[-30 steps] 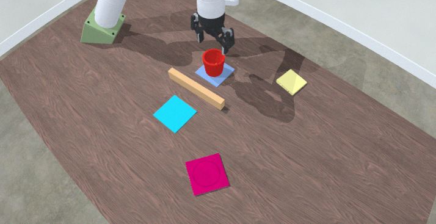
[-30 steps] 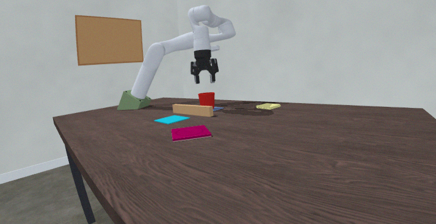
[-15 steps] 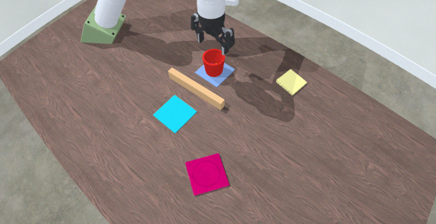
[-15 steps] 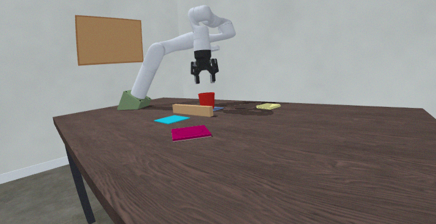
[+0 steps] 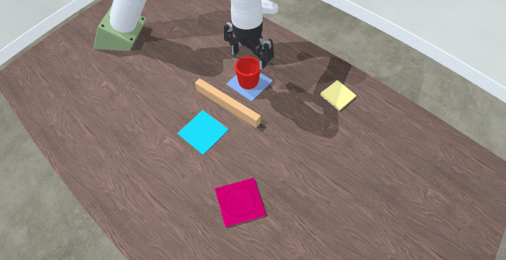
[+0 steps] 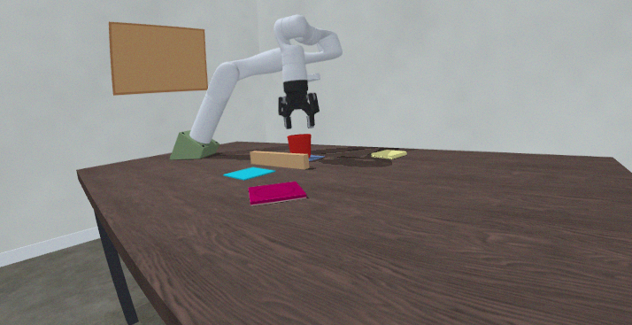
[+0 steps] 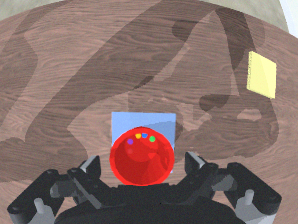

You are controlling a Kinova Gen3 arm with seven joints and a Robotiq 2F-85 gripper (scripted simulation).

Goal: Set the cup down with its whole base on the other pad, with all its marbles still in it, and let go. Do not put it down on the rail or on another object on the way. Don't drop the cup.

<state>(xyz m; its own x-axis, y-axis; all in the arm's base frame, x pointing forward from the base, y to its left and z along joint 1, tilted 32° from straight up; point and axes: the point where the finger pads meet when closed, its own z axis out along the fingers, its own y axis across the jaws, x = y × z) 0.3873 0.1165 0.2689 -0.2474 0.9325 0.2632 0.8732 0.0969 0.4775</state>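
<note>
Wrist view, looking straight down: the black two-finger gripper (image 7: 143, 179) hangs w/ fingers spread as wide as they go, gripping nothing, directly above the red plastic cup (image 7: 141, 157), which stands upright on the pale blue square pad (image 7: 143, 123) w/ small coloured marbles (image 7: 141, 137) visible inside. Top view shows the same cup on that pad, just behind the long tan wooden rail (image 5: 227, 102); the bright cyan square pad (image 5: 203, 131) lies on the rail's far side, apart from it. Also on the dark wood-grain table (image 5: 354, 188): a magenta square tile w/ an embossed circle (image 5: 240, 202) and a low, flat yellow square tile (image 5: 338, 95), both well apart from the cup. Exterior view has the fingertips hanging above the rim, not touching. Step in hand, by my read: pre-grasp, carry not yet begun. Next move prob. calls for a straight descent so the fingers bracket the cup wall, a firm close, then a lift high enough to clear the rail en route to the cyan pad, kept level so the marbles stay in. No brands, labels or legible writing anywhere; the brown board on the wall (image 6: 158, 58) is blank.
</note>
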